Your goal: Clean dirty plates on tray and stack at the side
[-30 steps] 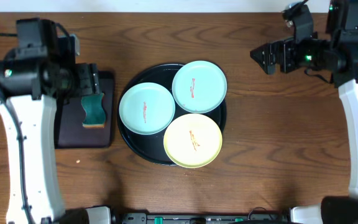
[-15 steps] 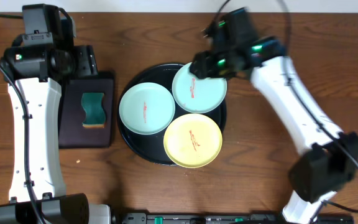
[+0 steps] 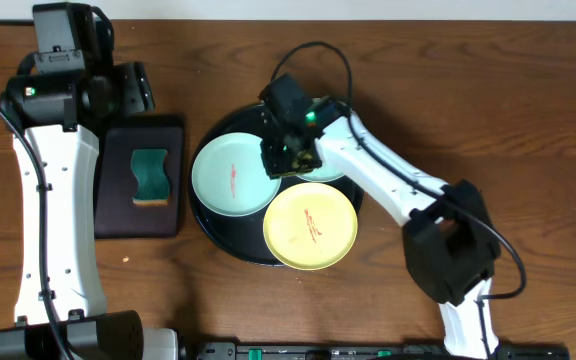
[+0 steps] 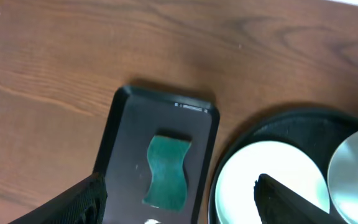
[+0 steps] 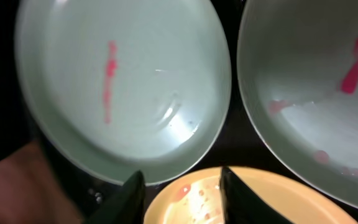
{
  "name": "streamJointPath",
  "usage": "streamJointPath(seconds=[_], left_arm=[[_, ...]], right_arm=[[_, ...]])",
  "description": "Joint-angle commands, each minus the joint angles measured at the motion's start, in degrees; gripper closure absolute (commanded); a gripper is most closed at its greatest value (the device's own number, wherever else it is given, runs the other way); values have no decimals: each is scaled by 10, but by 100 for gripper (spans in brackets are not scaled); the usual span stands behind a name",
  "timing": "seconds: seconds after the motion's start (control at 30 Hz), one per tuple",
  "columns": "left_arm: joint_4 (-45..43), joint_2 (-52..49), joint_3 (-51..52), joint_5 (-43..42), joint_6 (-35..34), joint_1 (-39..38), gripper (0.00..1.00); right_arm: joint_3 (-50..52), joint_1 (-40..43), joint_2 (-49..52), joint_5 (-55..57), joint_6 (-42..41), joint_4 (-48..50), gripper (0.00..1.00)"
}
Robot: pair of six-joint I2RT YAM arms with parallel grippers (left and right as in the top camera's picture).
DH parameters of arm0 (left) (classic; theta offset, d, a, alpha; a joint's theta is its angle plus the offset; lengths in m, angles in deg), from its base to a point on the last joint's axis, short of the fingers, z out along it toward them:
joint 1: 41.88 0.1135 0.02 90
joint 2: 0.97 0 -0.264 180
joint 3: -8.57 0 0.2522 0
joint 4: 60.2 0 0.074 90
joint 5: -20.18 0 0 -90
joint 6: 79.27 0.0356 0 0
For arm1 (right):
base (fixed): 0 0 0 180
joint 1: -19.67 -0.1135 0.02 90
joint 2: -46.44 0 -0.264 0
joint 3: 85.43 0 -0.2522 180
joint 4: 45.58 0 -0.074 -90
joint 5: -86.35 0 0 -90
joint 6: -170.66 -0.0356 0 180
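Hovering low over the round black tray, my right end effector hangs where the three plates meet, its fingers parted a modest way and gripping nothing. Through the right wrist camera I see the left aqua plate and the right aqua plate, each streaked red at centre, with the rim of the yellow plate showing between the fingers. From overhead all three plates lie on the tray, touching or overlapping one another. The yellow one, also smeared red, reaches past the tray's near-right rim. My left end effector sits toward the far-left corner of the desk, jaws spread wide and empty, above the far end of a small rectangular black tray that holds a green sponge.
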Motion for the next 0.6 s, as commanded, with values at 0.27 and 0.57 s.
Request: streamJointPath(seconds=[0.27,0.57], left_arm=[[17,-2,20,8,-12,-1,23],[17,-6,20,42,-37,-1,23]], right_arm=[[-10,-19,49,63,-39,1,69],[-10,-22,71,69,-43,8,74]])
